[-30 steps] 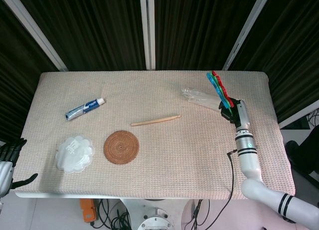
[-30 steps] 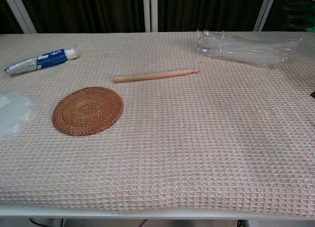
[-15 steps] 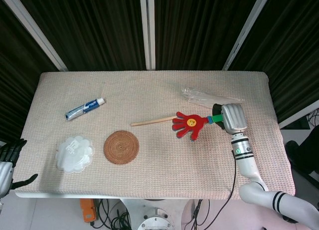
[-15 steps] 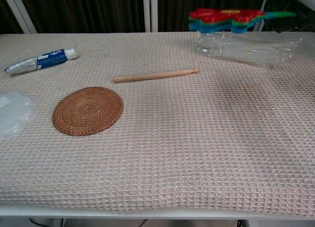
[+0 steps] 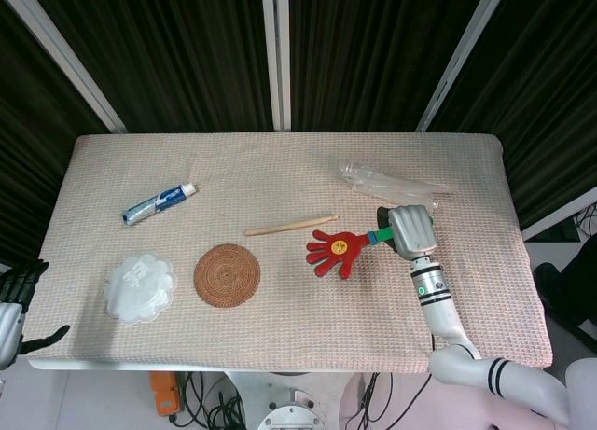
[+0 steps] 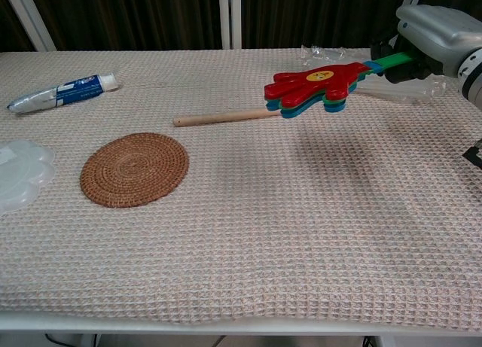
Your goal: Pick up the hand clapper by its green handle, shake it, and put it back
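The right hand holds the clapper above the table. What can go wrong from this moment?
1. The right hand grips only the green handle, so hard shaking might loosen the hand clapper.
2. The clapper hangs close to the wooden stick and the clear plastic bag; lowering it here might knock them.

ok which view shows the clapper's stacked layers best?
Chest view: the hand clapper is seen side-on, red over green and blue layers, above its shadow. Head view shows only the red top face, with the right hand gripping the handle.
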You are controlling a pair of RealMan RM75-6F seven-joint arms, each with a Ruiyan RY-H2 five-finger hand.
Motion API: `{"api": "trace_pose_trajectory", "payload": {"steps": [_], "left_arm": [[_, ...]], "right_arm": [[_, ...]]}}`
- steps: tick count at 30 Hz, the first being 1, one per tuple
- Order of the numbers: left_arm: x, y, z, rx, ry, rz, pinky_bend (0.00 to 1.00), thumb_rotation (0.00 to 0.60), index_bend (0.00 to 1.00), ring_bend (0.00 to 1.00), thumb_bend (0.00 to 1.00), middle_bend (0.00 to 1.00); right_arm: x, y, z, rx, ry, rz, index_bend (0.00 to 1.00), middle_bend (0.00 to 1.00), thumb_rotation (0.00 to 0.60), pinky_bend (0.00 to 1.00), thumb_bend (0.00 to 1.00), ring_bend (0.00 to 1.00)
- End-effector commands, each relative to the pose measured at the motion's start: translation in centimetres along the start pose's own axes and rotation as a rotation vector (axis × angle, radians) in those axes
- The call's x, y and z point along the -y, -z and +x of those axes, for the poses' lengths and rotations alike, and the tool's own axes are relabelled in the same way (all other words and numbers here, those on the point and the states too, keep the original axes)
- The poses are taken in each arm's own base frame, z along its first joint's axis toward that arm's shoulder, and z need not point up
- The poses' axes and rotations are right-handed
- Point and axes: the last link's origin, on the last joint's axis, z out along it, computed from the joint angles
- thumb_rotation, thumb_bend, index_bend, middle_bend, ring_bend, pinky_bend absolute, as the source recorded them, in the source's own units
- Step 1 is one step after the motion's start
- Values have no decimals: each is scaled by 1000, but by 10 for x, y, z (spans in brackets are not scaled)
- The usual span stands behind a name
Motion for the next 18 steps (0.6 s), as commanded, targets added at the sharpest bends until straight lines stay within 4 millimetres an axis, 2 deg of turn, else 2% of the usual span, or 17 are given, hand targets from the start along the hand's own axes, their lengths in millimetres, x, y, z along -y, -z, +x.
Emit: {"api": "trace_pose_trajectory", "payload": {"steps": [1,4,8,9,11,13,14,15,16,17,18], "left_arm": [[0,0,0,-1,-1,-1,37,600,40,0,120,34],[0,1,1,-3,-2,3,37,600,40,0,120,34],[4,4,2,-4,2,16,37,600,39,0,121,34],[5,4,2,-5,3,19,37,600,40,0,121,34],[6,6,2,-5,5,24,37,600,40,0,120,34],[7,7,2,-7,5,26,37,600,40,0,120,34],[8,8,2,-9,6,26,37,600,39,0,120,34],[8,8,3,-9,6,26,37,600,40,0,120,34],[8,8,3,-10,5,25,37,600,40,0,120,34],[7,8,3,-13,6,23,37,600,40,0,120,34],[7,8,3,-14,6,22,37,600,40,0,120,34]], "right_arm": [[21,-5,-14,-23,-36,25,1000,1000,600,1000,1000,1000],[33,-4,-29,-16,0,40,1000,1000,600,1000,1000,1000],[35,-1,-45,15,78,43,995,1000,600,1000,991,1000],[34,-1,-47,24,92,44,975,1000,600,1000,960,1000],[32,0,-49,42,118,58,867,951,600,1000,816,977],[30,2,-49,63,154,98,624,759,600,1000,603,804],[28,3,-51,105,169,115,417,582,600,982,464,603],[27,4,-51,145,171,121,214,392,600,888,336,375],[26,5,-50,179,173,127,96,244,600,743,251,206],[26,6,-47,215,179,133,18,109,600,524,161,72],[26,8,-44,239,178,135,0,30,600,327,94,10]]}}
